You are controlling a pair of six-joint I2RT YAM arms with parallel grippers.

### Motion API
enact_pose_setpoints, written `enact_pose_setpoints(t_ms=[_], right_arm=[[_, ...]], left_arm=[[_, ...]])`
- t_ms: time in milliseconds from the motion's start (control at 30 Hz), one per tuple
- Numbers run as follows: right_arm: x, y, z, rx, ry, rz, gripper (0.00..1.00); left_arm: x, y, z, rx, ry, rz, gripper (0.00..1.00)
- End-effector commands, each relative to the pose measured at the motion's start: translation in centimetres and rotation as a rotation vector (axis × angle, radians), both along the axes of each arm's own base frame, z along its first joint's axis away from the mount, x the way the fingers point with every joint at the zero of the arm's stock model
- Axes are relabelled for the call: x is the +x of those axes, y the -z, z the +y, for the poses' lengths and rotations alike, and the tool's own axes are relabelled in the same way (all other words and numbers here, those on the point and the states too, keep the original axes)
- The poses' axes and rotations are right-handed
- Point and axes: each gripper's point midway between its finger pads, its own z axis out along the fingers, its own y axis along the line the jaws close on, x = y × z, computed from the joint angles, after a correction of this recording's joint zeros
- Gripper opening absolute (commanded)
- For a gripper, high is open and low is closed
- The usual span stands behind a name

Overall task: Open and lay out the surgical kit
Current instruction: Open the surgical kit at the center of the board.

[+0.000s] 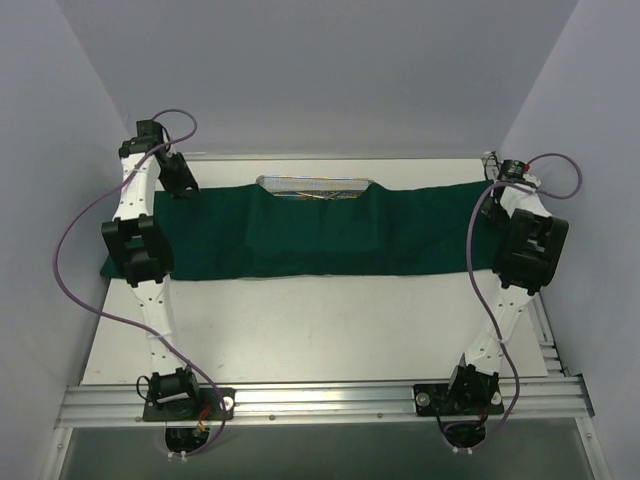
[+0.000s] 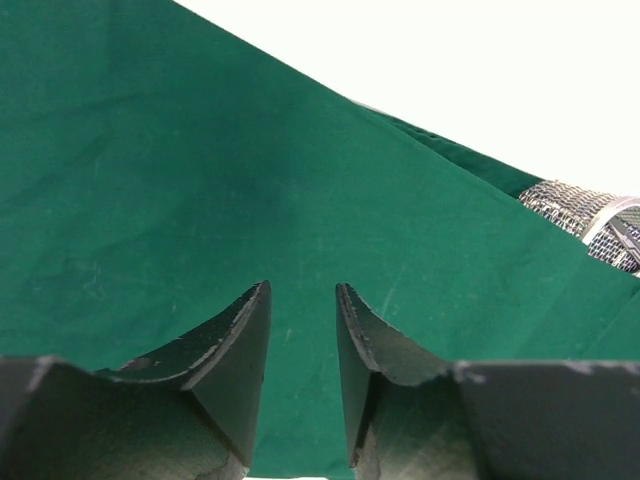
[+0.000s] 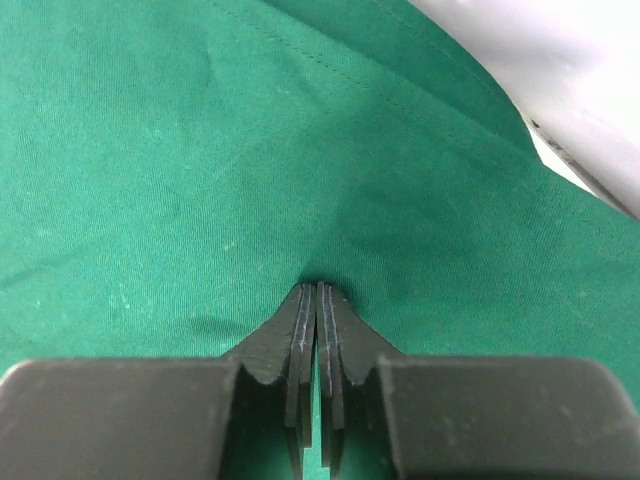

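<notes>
Surgical kit drape [image 1: 300,235] puckers between the right gripper's [image 3: 317,288] closed fingers at its right end. The left gripper [image 2: 303,290] hovers over the left end, jaws apart. Side flaps lie spread. The mesh tray [image 1: 315,186] at far centre is mostly covered, so unwrapping looks about half done.

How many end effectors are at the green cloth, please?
2: the left end effector is open over the green cloth, left end; the right end effector is shut on its right end.
</notes>
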Motion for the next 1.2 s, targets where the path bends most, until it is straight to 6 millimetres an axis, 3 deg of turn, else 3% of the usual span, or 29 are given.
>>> enact_pose_setpoints(t_ms=[0, 100, 133, 233, 367, 400, 467, 533, 567, 633, 767, 867, 967, 1033, 1167], right_arm=[[-4.0, 1.0, 0.3, -0.013, -0.04, 0.184, 0.01], [-1.2, -1.6, 2.7, -0.025, -0.123, 0.102, 0.18], [0.0, -2.7, 3.2, -0.039, -0.146, 0.066, 0.28], [2.6, -5.0, 5.1, -0.046, -0.189, -0.013, 0.42], [5.6, -6.7, 6.7, -0.006, -0.219, -0.115, 0.48], [6.0, -6.3, 6.8, 0.002, -0.217, -0.112, 0.5], [7.2, -7.8, 6.3, -0.022, -0.203, -0.144, 0.52], [8.0, -7.5, 6.3, -0.024, -0.213, -0.141, 0.56], [8.9, -8.9, 6.0, -0.045, -0.212, -0.17, 0.58], [9.4, -8.1, 5.6, -0.076, -0.218, -0.144, 0.65], [11.1, -7.7, 4.1, -0.143, -0.202, -0.166, 0.67], [12.1, -7.6, 3.4, -0.177, -0.207, -0.186, 0.65], [12.7, -5.7, 2.6, -0.194, -0.205, -0.167, 0.63], [13.2, -5.5, 2.5, -0.192, -0.208, -0.176, 0.57], [12.8, -2.0, 2.5, -0.124, -0.167, -0.148, 0.5]], left_arm=[[1.1, -1.6, -0.4, -0.012, 0.015, -0.055, 0.42], [1.6, -1.9, -0.7, -0.012, 0.024, -0.077, 0.45], [1.7, -2.0, -0.9, -0.014, 0.031, -0.084, 0.45], [1.9, -1.8, -1.4, -0.023, 0.043, -0.088, 0.45], [2.1, -1.6, -1.7, -0.026, 0.056, -0.1, 0.44], [2.2, -1.6, -1.8, -0.031, 0.059, -0.104, 0.44], [2.3, -1.5, -2.3, -0.049, 0.066, -0.11, 0.43], [2.3, -1.7, -2.7, -0.059, 0.072, -0.116, 0.43], [2.4, -1.7, -3.1, -0.058, 0.078, -0.123, 0.43], [2.3, -1.5, -3.7, -0.065, 0.082, -0.124, 0.43], [3.0, -1.4, -4.7, -0.095, 0.088, -0.147, 0.42], [3.4, -1.4, -5.0, -0.118, 0.09, -0.161, 0.43], [3.6, -1.3, -5.1, -0.126, 0.088, -0.164, 0.42], [3.7, -1.4, -5.4, -0.143, 0.085, -0.174, 0.42], [4.1, -1.7, -6.0, -0.186, 0.087, -0.187, 0.42]])
